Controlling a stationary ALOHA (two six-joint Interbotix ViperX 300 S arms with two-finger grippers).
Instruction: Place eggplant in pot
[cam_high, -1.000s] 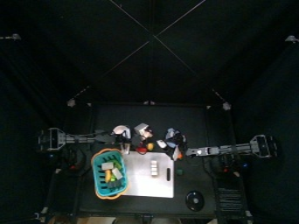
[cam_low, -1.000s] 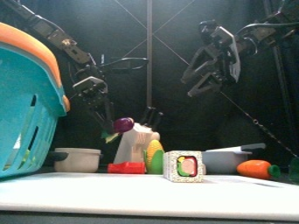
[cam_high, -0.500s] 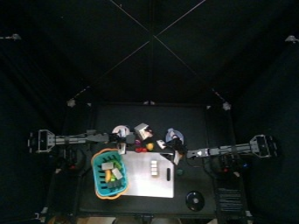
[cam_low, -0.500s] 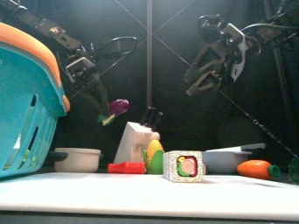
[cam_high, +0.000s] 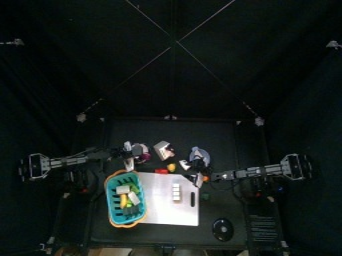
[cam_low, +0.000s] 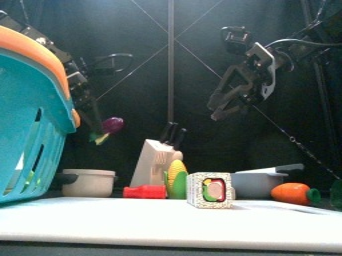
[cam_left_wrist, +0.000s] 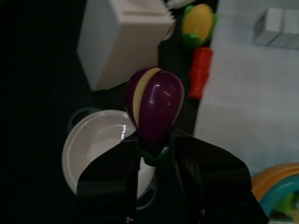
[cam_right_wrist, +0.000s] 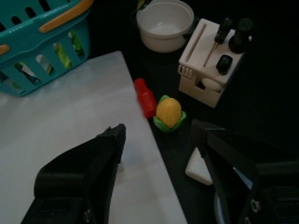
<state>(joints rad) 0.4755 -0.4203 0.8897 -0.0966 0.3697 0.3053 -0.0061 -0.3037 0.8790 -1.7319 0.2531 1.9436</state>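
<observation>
We see left gripper (cam_left_wrist: 152, 162) clamped on green stem end of glossy purple toy eggplant (cam_left_wrist: 153, 101), held aloft above round white pot (cam_left_wrist: 105, 157). We judge eggplant light, rigid, slick-skinned; stem-end hold lets bulb swing, so mid-body grasp safer. Right gripper (cam_right_wrist: 158, 149) jaws spread wide, empty, raised over white mat (cam_right_wrist: 70, 122).

Left wrist view shows pot mouth right behind eggplant. Front view shows eggplant (cam_low: 112, 125) high in air, pot (cam_low: 87, 182) low on table, partly behind teal basket (cam_low: 30, 120). Top view too small to tell.
</observation>
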